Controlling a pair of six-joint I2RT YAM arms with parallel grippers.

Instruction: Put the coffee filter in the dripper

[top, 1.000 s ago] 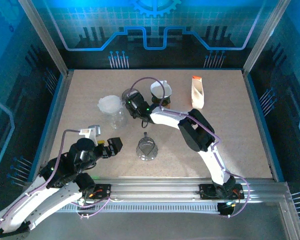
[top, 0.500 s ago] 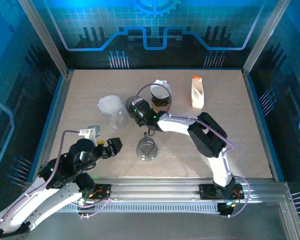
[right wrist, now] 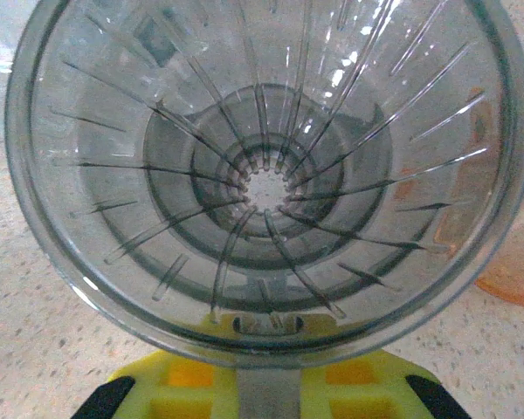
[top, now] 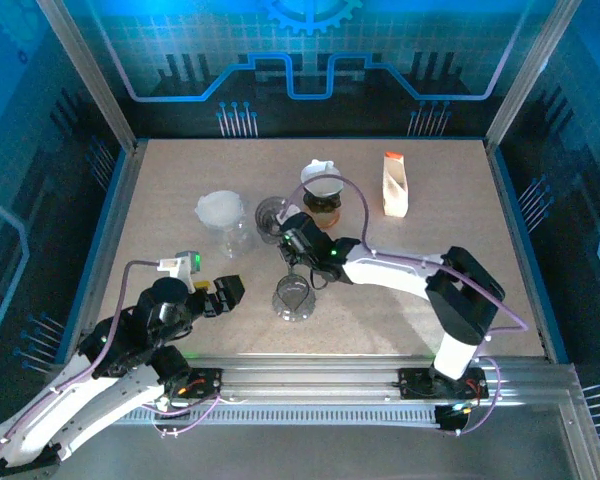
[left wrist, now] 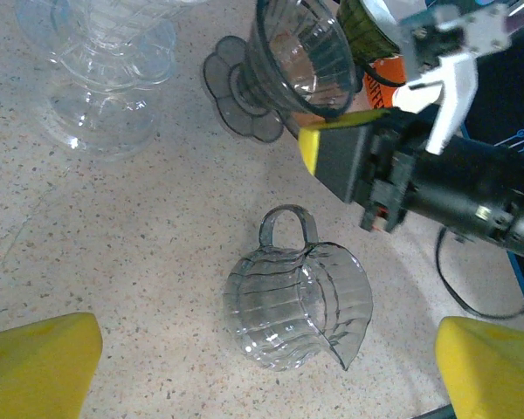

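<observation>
Right wrist view: the clear dripper (right wrist: 262,175) fills the front of the right gripper (right wrist: 266,388); its jaws look clenched on the rim.
Dripper: tipped on its side, near the glass jug (top: 293,297).
Coffee filter (top: 220,208): white, up in a clear cup, apart from the dripper.
Left gripper (top: 223,295): jaws wide, grasping nothing.
Might go wrong: the smooth rim could slip and the dripper could drop onto the desk (top: 180,180). A tipped dripper may also let the filter fall out.

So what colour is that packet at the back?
The packet is white with an orange top, clearest in the top external view.
</observation>
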